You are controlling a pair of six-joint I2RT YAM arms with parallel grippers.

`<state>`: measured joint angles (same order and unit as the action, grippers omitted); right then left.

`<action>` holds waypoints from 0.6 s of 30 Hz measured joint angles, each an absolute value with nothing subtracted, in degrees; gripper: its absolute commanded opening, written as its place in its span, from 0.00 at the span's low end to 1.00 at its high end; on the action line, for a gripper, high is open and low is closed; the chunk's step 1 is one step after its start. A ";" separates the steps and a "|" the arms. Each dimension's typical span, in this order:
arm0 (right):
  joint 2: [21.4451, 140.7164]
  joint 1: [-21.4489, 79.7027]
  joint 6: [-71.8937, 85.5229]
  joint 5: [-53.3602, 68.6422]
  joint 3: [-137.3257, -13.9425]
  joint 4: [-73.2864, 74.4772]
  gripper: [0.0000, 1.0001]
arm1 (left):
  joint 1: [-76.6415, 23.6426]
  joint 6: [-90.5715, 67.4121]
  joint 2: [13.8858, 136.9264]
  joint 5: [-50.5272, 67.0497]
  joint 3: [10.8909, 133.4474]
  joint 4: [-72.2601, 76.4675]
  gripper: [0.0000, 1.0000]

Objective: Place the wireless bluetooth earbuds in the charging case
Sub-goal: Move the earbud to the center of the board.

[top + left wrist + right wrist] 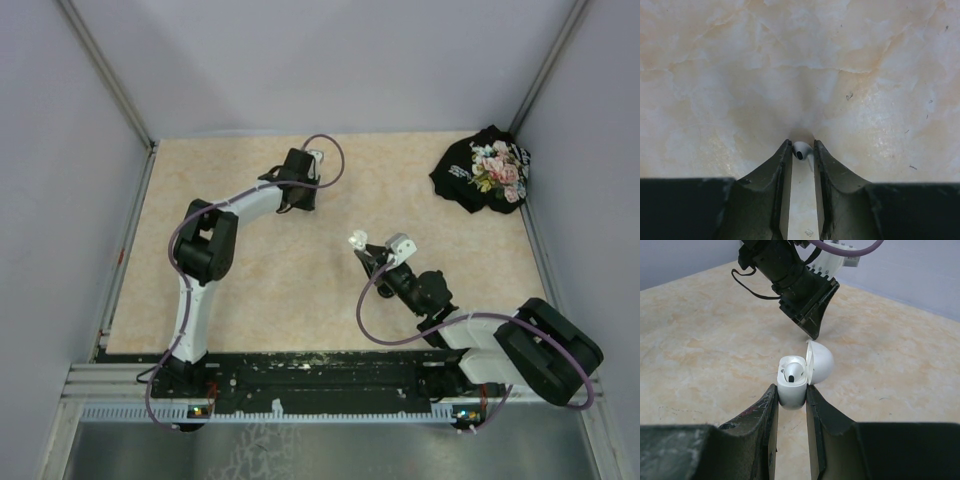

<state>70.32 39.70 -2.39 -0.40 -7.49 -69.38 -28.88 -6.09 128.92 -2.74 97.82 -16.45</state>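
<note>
Top external view: the table (300, 290) is a flat slab with a glossy, beige marbled surface, walled in by plain grey panels. At 1 o'clock on it lies a crumpled bundle of black fabric (484, 170) printed with pink flowers. The left arm reaches toward 12 o'clock, and the right arm bends in toward the centre.

In the right wrist view, the right gripper (791, 388) has its dark, scuffed fingers closed against the sides of the charging case (791, 395). The case is a smooth white rounded box, held upright. Its domed lid (821, 362) is hinged open toward 3 o'clock. One white earbud (791, 372) with a black tip sits in a well inside.

In the left wrist view, the left gripper (802, 143) pinches a second earbud (800, 151), glossy white with a dark opening, between nearly closed fingertips close over the marbled top. I cannot tell whether it touches the surface.
</note>
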 measured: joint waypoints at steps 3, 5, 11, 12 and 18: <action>70.32 39.70 -2.37 -0.38 -7.49 -69.21 0.00 | -29.26 -5.69 128.90 -2.90 97.97 -17.37 0.22; 70.32 39.70 -2.35 -0.38 -7.49 -69.19 0.00 | -29.58 -5.23 128.79 -3.16 98.04 -18.13 0.20; 70.70 39.70 -1.78 -0.23 -7.51 -69.23 0.00 | -31.35 -3.88 125.16 -3.31 93.23 -19.84 0.19; 70.78 39.70 -1.67 -0.14 -7.49 -69.25 0.00 | -31.77 -3.68 123.68 -3.27 91.29 -20.36 0.19; 70.96 39.70 -1.02 0.47 -7.51 -69.43 0.00 | -33.45 -3.18 116.05 -2.00 81.34 -23.57 0.21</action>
<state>70.96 39.70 -1.02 0.47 -7.51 -69.43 -33.45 -3.18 116.05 -2.00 81.34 -23.57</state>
